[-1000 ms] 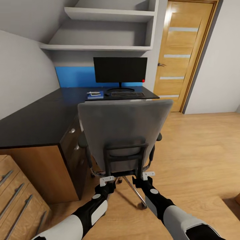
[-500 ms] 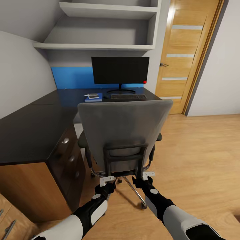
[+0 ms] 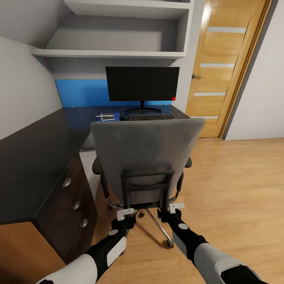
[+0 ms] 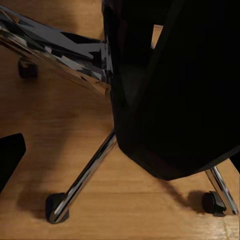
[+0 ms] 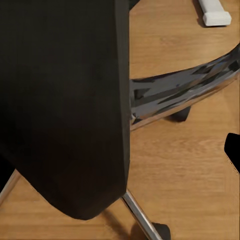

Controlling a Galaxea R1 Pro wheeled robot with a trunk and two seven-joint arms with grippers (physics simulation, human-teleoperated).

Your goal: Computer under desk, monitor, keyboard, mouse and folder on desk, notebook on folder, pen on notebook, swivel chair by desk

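- The grey swivel chair (image 3: pixel 146 156) with its tall back, black oval armrests and chrome star base stands in the middle of the head view, its back facing the camera, just beside the drawer end of the desk.
- The L-shaped desk (image 3: pixel 35 157) with a glossy black top runs from the lower left of the frame to the centre; its dark brown drawer unit with round silver knobs (image 3: pixel 73 205) shows at lower left.
- The wide black-fronted monitor (image 3: pixel 142 83) stands upright on the desk, above centre, in front of a blue wall panel (image 3: pixel 81 92).
- The slim dark-keyed keyboard (image 3: pixel 152 116) lies on the desk just in front of the monitor's stand.
- The flat bright blue folder (image 3: pixel 105 118) lies on the desk left of the keyboard, with a pale thin notebook (image 3: pixel 107 116) on top; the chair back hides part of it.
- The left hand (image 3: pixel 127 213) sits at bottom centre, close behind the chair's lower frame; I cannot tell whether it is clenched or released.
- The right hand (image 3: pixel 175 207) sits just right of it, likewise near the chair's frame; its state cannot be told either.
- In the wrist views, chrome legs (image 4: pixel 82 182) and black casters (image 4: pixel 214 202) rest on the wooden floor (image 5: pixel 185 165).
- A wooden door (image 3: pixel 227 63) stands at upper right, and grey wall shelves (image 3: pixel 114 53) hang above the monitor.
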